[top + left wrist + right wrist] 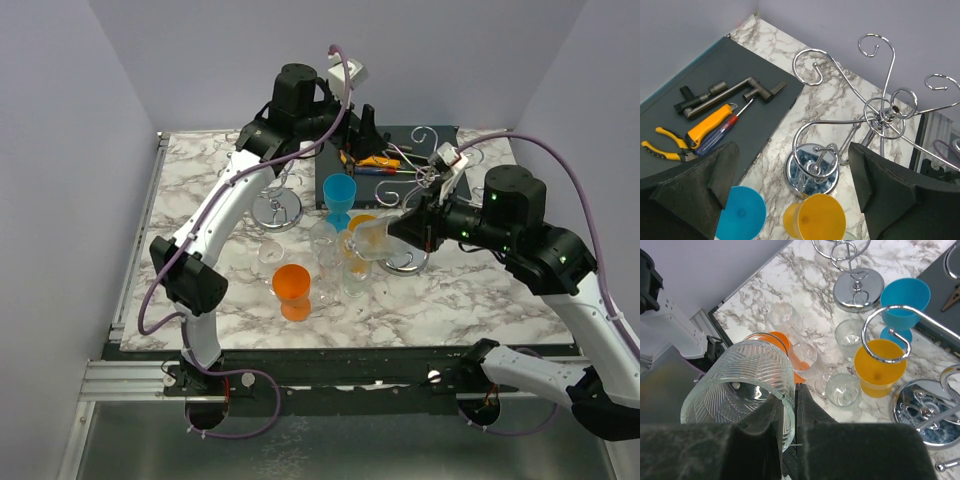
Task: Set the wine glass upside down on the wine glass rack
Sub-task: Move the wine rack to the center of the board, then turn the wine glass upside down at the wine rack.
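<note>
Right gripper (796, 401) pinches the wall of the clear ribbed wine glass (740, 385), jaws narrow on its rim. The glass hangs tilted on its side above the table (470, 290), over the yellow cup (879, 367) and just beside the chrome rack (888, 113). Left gripper (795, 172) stands wide and empty above the rack's curled arms, near the tool mat (760, 117).

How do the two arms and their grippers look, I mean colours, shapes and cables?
Both the left arm and the right arm have white links and bulky black joints. A purple cable runs along each. Small green lights glow on the right arm's joints. The left gripper and the right gripper each have two broad, dark grey fingers with a rough surface.
</note>
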You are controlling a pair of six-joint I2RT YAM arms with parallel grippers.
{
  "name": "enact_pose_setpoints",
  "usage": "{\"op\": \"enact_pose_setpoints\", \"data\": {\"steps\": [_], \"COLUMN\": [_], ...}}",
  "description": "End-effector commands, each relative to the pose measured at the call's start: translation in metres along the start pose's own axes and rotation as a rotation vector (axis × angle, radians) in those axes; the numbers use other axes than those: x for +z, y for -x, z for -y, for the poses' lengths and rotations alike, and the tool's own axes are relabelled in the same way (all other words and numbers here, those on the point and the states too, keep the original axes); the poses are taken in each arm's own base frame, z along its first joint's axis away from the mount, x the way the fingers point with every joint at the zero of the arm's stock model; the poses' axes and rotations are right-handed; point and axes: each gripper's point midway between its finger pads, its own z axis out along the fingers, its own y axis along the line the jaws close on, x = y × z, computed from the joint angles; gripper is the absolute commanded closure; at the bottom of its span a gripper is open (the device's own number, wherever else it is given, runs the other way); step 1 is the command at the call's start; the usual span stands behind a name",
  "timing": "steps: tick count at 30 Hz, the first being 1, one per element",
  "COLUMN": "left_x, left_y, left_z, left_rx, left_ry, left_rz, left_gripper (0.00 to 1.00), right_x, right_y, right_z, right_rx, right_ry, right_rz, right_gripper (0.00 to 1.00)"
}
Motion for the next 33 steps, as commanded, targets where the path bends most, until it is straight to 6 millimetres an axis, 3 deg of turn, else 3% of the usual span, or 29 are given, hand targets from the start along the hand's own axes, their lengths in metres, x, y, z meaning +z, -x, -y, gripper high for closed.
{"op": "enact_pose_setpoints", "data": {"steps": [1,9,12,14,20,24,33], "left_x": [-0.041,-0.119,-0.153,-0.165,-0.169,-0.16,-0.146], "left_y": [0.04,0.083,0.089,0.08,0.024,-0.001,-0.002], "left_z": [0.01,0.011,0.016,0.027,0.071,0.083,0.095], "left_rx": [0.052,0.075,0.047,0.037,-0.074,-0.147,-0.175], "left_ry": [0.1,0.311,0.357,0.328,0.126,0.026,-0.1], "left_rz": [0.074,0.177,0.216,0.202,0.071,0.004,-0.024], "left_gripper": [0.01,0.01,0.01,0.04,0.15,0.21,0.3], "right_x": [-0.008,-0.017,-0.02,-0.022,-0.016,-0.009,-0.006], "right_y": [0.037,0.076,0.096,0.11,0.136,0.144,0.14], "right_z": [-0.016,-0.003,0.007,0.011,0.007,-0.004,-0.011], "right_rx": [-0.049,-0.116,-0.138,-0.15,-0.163,-0.153,-0.138], "right_ry": [0.063,-0.047,-0.117,-0.147,-0.126,-0.06,-0.007], "right_rz": [0.098,0.205,0.27,0.322,0.427,0.451,0.457], "right_gripper": [1.0,1.0,1.0,1.0,1.0,1.0,1.0]}}
